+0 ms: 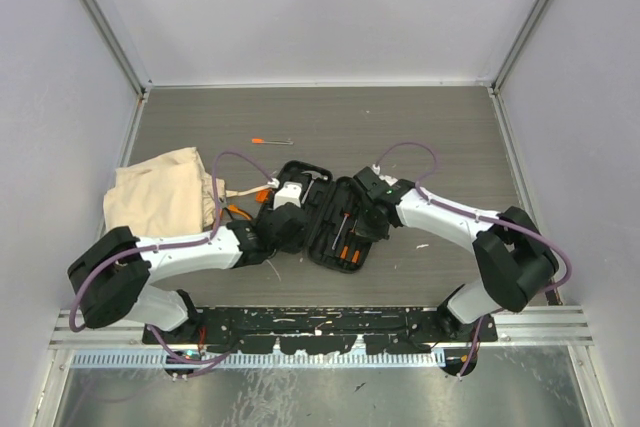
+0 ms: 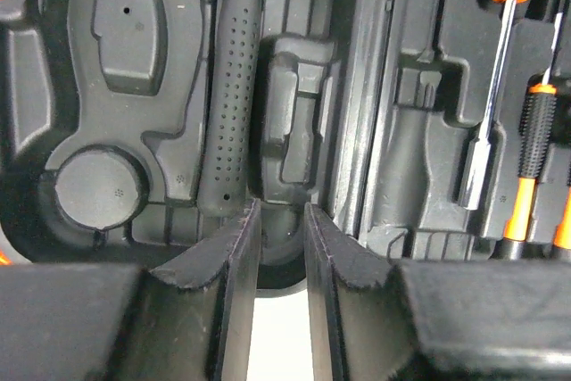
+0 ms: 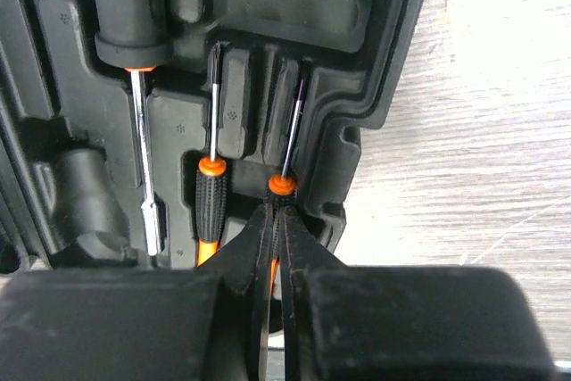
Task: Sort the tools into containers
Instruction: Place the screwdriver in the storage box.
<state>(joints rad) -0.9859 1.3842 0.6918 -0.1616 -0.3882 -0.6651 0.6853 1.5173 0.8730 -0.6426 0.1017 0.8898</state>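
Pressed nearly together, the right end effector (image 3: 276,211) pinches the thin screwdriver (image 3: 282,186), its shaft running straight ahead along the case (image 3: 357,42) slot; left end effector (image 2: 283,213) spread, empty.

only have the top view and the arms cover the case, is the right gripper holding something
Observer: Yes, its wrist view shows the right gripper shut on a thin screwdriver, shaft in or just above the slot nearest the tool case edge.
Operator: and the left one
Observer: The left gripper is open, nothing between its fingers, over the case's other half.
Operator: anything in that half
Observer: A black dotted handle lies in a slot just ahead of its fingertips.
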